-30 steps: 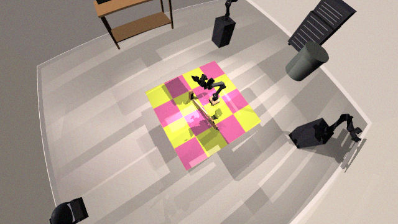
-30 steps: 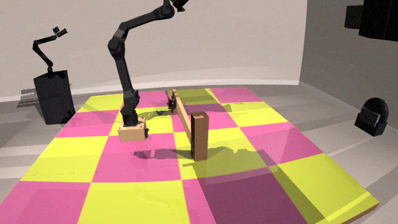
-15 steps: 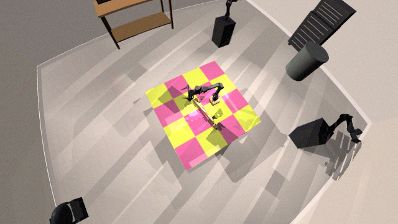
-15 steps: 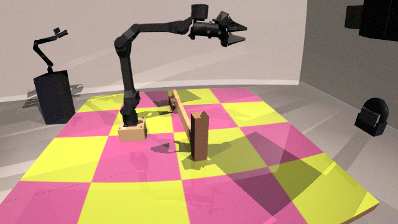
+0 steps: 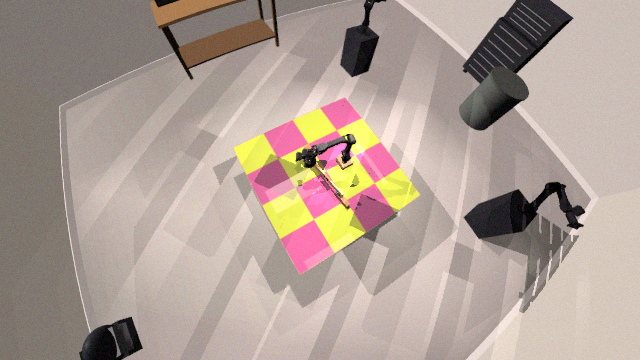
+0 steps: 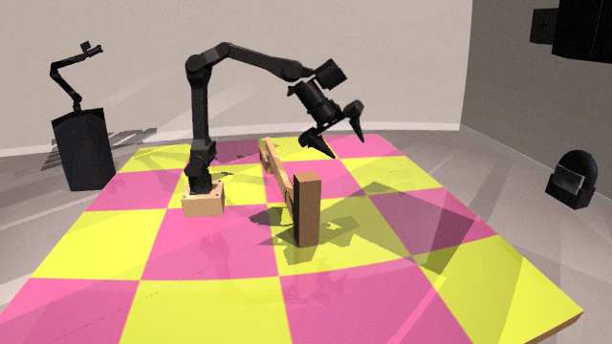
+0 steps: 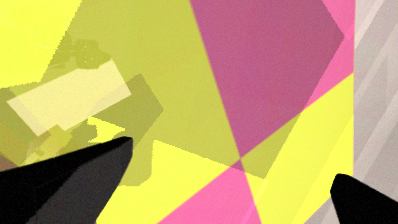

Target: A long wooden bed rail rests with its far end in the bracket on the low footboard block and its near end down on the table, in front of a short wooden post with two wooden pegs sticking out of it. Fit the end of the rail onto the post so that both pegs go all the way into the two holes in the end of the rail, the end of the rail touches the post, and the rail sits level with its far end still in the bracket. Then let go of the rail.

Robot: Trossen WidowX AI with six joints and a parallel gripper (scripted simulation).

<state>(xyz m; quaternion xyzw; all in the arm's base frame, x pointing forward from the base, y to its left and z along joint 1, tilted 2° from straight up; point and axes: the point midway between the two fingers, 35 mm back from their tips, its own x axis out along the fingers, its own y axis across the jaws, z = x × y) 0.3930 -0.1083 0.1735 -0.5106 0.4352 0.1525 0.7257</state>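
Note:
The long wooden bed rail slopes down from the low footboard block at its far end. Its near end is low, just behind the short upright post, which hides the contact there. The pegs and rail holes cannot be made out. My gripper is open and empty, tilted downward, above and to the right of the rail in the exterior view. In the top view it covers the post end of the rail. The wrist view shows mostly table between the fingers.
My arm's wooden base stands beside the rail, left of it in the exterior view. The pink and yellow checkered table carries the arm's shadows. Its edge shows at the right of the wrist view. Other arms on pedestals stand off the table.

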